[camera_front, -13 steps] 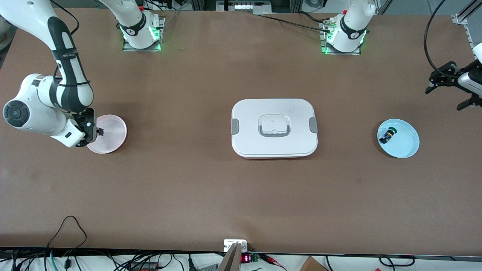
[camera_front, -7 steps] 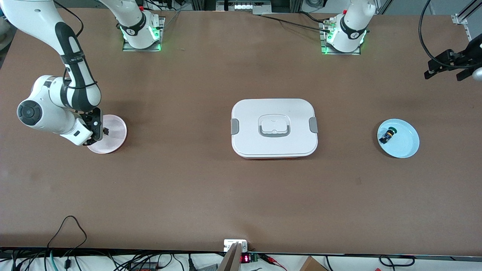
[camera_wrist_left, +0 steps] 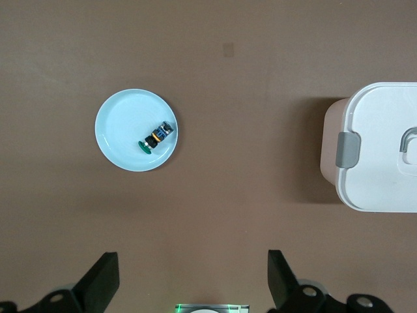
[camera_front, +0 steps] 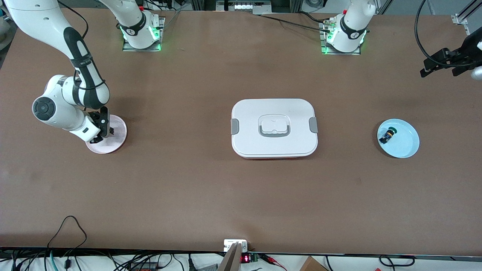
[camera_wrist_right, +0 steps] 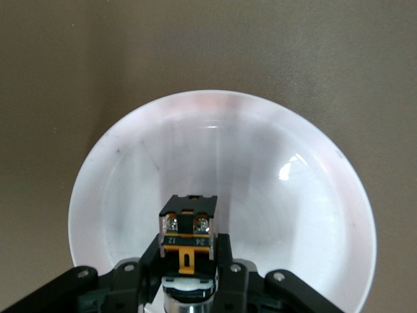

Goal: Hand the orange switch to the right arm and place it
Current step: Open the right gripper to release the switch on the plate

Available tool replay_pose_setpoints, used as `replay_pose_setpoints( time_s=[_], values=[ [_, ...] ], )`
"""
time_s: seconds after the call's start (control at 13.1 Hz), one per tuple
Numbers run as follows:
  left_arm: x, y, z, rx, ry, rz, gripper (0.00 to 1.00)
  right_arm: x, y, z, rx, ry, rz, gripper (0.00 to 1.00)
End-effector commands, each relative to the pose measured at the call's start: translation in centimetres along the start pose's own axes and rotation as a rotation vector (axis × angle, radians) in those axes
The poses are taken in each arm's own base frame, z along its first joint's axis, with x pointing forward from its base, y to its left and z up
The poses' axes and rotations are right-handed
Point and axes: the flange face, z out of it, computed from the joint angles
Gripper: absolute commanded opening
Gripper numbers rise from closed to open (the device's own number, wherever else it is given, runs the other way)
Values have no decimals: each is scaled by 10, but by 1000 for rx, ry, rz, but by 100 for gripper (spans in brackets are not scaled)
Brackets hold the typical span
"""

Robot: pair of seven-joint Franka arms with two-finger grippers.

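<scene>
The orange switch [camera_wrist_right: 187,231], a stubby black body with an orange piece, is clamped between the fingers of my right gripper [camera_wrist_right: 187,253]. In the front view the right gripper [camera_front: 107,131] hangs low over the pale pink plate [camera_front: 117,132] at the right arm's end of the table, shut on the switch. The plate's bowl [camera_wrist_right: 273,169] fills the right wrist view under the switch. My left gripper [camera_front: 438,69] waits in the air over the left arm's end of the table. It stands open and empty [camera_wrist_left: 193,277].
A light blue plate [camera_front: 406,146] [camera_wrist_left: 120,127] holds a black-and-blue switch with a green cap [camera_front: 387,136] [camera_wrist_left: 156,137]. A closed white lidded box [camera_front: 274,128] [camera_wrist_left: 384,143] sits mid-table. Cables run along the table's front edge.
The right arm has shifted toward the table's middle, carrying the switch farther over the pink plate. The left gripper has drawn up and away from the blue plate.
</scene>
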Motion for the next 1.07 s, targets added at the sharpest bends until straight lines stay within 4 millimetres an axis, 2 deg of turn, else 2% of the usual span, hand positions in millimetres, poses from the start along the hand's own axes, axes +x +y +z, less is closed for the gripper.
replay_pose_setpoints(
  time_s=[0.0, 0.08, 0.15, 0.38, 0.61, 0.76, 0.99],
  values=[
    [11, 11, -12, 39, 16, 6, 100, 0, -2, 0, -14, -2, -11, 31],
    [15, 15, -16, 40, 24, 12, 100, 1, -2, -1, -12, -1, -3, 63],
    [18, 15, -13, 40, 18, 15, 100, 1, -2, -6, -15, 0, 4, 99],
    [22, 23, -14, 44, 18, 27, 100, 0, 2, -31, -15, 34, 43, 100],
    [24, 18, -20, 44, 36, 18, 100, 0, 13, -79, -51, 45, 80, 100],
    [38, 20, -17, 45, 37, 19, 100, 3, 21, -108, -31, 53, 119, 100],
    [64, 30, -11, 49, 35, 31, 100, 3, 21, -144, 11, 68, 256, 100]
  ],
)
